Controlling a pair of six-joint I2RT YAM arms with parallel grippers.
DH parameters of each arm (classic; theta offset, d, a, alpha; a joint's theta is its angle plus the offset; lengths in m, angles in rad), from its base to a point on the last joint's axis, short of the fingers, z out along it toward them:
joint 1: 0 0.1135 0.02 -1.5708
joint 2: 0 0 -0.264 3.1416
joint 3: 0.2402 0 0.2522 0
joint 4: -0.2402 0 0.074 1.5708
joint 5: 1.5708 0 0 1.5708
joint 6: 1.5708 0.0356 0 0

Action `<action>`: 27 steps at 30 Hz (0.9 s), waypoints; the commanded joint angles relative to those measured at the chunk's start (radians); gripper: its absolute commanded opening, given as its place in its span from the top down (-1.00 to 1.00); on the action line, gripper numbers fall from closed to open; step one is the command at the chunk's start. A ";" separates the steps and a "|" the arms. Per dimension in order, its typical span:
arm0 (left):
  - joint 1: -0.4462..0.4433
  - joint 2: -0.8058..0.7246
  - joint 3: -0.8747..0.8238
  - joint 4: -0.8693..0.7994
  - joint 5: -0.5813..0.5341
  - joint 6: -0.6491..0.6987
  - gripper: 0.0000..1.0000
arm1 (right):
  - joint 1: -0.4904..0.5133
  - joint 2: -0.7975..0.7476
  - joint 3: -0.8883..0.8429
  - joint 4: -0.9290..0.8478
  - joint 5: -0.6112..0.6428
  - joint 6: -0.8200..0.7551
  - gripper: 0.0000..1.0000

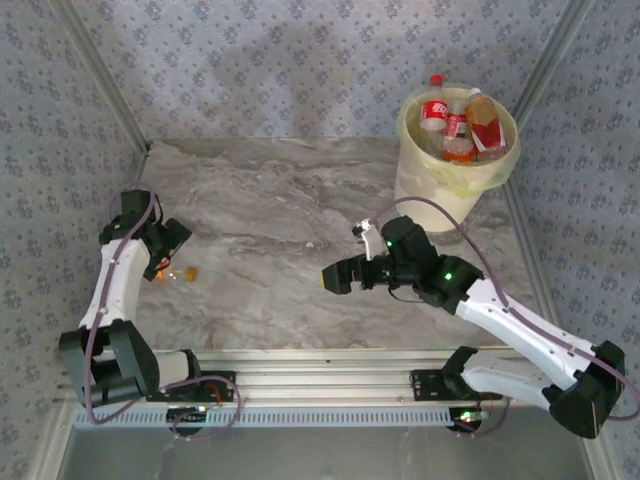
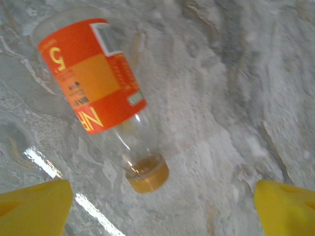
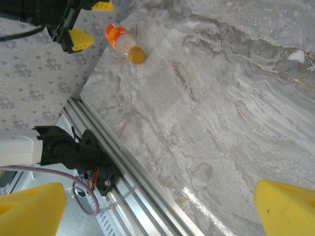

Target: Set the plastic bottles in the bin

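Now my left fingers (image 2: 34, 204) are spread, just short of the bottle (image 2: 98, 93) near the tabletop's (image 2: 236, 98) left edge; my right fingers (image 3: 29, 209) are spread too. I should straddle its label squarely before closing, lest it roll.

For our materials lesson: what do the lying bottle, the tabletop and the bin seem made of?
Bottle: likely clear glossy plastic; you can see through it. Tabletop: polished marble look, grey veins and glare; stone or laminate, unclear. Bin: probably cream plastic, from its smooth, even wall.
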 commanded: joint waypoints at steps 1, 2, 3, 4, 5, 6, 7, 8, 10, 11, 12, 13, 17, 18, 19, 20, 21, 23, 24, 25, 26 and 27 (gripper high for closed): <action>0.047 0.019 -0.014 0.061 0.011 -0.044 -0.89 | 0.022 0.017 0.040 0.008 0.044 -0.010 -1.00; 0.062 0.027 -0.018 0.066 -0.002 -0.051 -0.89 | 0.025 0.021 0.042 0.005 0.047 -0.010 -1.00; 0.080 0.042 -0.019 0.066 -0.012 -0.059 -0.88 | 0.029 0.026 0.045 0.003 0.050 -0.011 -1.00; 0.096 0.055 -0.022 0.077 -0.014 -0.058 -0.86 | 0.031 0.029 0.047 -0.001 0.053 -0.011 -1.00; 0.109 0.068 -0.026 0.086 -0.013 -0.060 -0.86 | 0.035 0.031 0.048 -0.002 0.055 -0.009 -1.00; 0.124 0.083 -0.030 0.088 -0.013 -0.061 -0.84 | 0.037 0.032 0.048 -0.004 0.057 -0.007 -1.00; 0.137 0.098 -0.033 0.118 -0.012 -0.061 -0.83 | 0.036 0.034 0.050 -0.006 0.060 -0.005 -1.00; 0.149 0.110 -0.033 0.128 -0.011 -0.060 -0.82 | 0.036 0.036 0.053 -0.009 0.060 -0.003 -1.00; 0.174 0.136 -0.037 0.157 0.000 -0.060 -0.82 | 0.039 0.040 0.060 -0.018 0.061 -0.002 -1.00; 0.182 0.145 -0.039 0.170 0.002 -0.055 -0.82 | 0.039 0.042 0.065 -0.021 0.061 0.000 -1.00; 0.189 0.155 -0.039 0.183 -0.001 -0.049 -0.82 | 0.041 0.043 0.067 -0.025 0.062 0.001 -1.00; 0.193 0.166 -0.039 0.198 -0.002 -0.041 -0.82 | 0.042 0.044 0.071 -0.029 0.066 0.001 -1.00; 0.200 0.225 -0.027 0.211 -0.016 -0.026 -0.81 | 0.050 0.050 0.073 -0.030 0.077 0.010 -1.00; 0.204 0.240 -0.027 0.217 -0.017 -0.026 -0.81 | 0.054 0.052 0.074 -0.029 0.081 0.013 -1.00; 0.209 0.253 -0.029 0.227 -0.012 -0.022 -0.79 | 0.058 0.053 0.073 -0.029 0.086 0.014 -1.00; 0.213 0.255 -0.033 0.238 -0.004 -0.020 -0.79 | 0.062 0.054 0.074 -0.029 0.089 0.017 -1.00; 0.216 0.246 -0.038 0.251 -0.006 -0.021 -0.78 | 0.065 0.058 0.076 -0.031 0.092 0.017 -1.00; 0.216 0.238 -0.037 0.262 -0.023 -0.016 -0.75 | 0.070 0.064 0.078 -0.031 0.095 0.019 -1.00; 0.218 0.243 -0.026 0.254 -0.023 -0.011 -0.74 | 0.071 0.068 0.079 -0.032 0.095 0.019 -1.00; 0.219 0.251 -0.011 0.237 -0.021 -0.010 -0.71 | 0.072 0.073 0.082 -0.034 0.095 0.019 -1.00; 0.221 0.257 0.001 0.224 -0.021 -0.008 -0.68 | 0.072 0.077 0.084 -0.035 0.094 0.019 -1.00; 0.221 0.262 0.009 0.213 -0.021 -0.009 -0.63 | 0.075 0.082 0.087 -0.033 0.093 0.019 -1.00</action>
